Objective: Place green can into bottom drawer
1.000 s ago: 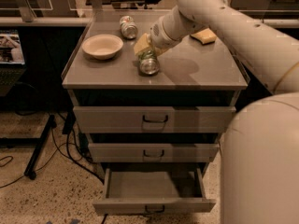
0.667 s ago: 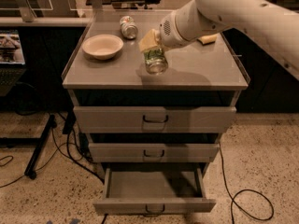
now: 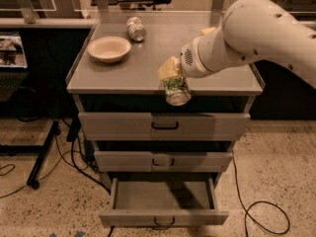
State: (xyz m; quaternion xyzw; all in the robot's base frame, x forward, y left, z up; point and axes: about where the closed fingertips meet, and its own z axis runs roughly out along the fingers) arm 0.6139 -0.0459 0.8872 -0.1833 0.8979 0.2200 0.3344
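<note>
The green can (image 3: pixel 176 89) hangs in the air just past the front edge of the cabinet top, its silver end facing the camera. My gripper (image 3: pixel 171 76) is shut on it from above, with yellowish fingers (image 3: pixel 168 69) around its upper part. Below, the bottom drawer (image 3: pixel 163 199) is pulled out and its inside shows empty. A small dark handle sits on its front (image 3: pixel 164 221). The can is well above the drawer, just above the height of the cabinet top.
A cream bowl (image 3: pixel 109 48) and a silver-white can (image 3: pixel 135 28) lying on its side sit on the grey cabinet top (image 3: pixel 148 68). The two upper drawers (image 3: pixel 164 125) are closed. Black cables run over the speckled floor on both sides, and a stand leg is at left (image 3: pixel 42 157).
The arm has lifted the green can off the cabinet top and carried it forward over the front edge. The bowl, the other can and the drawers have not moved.
</note>
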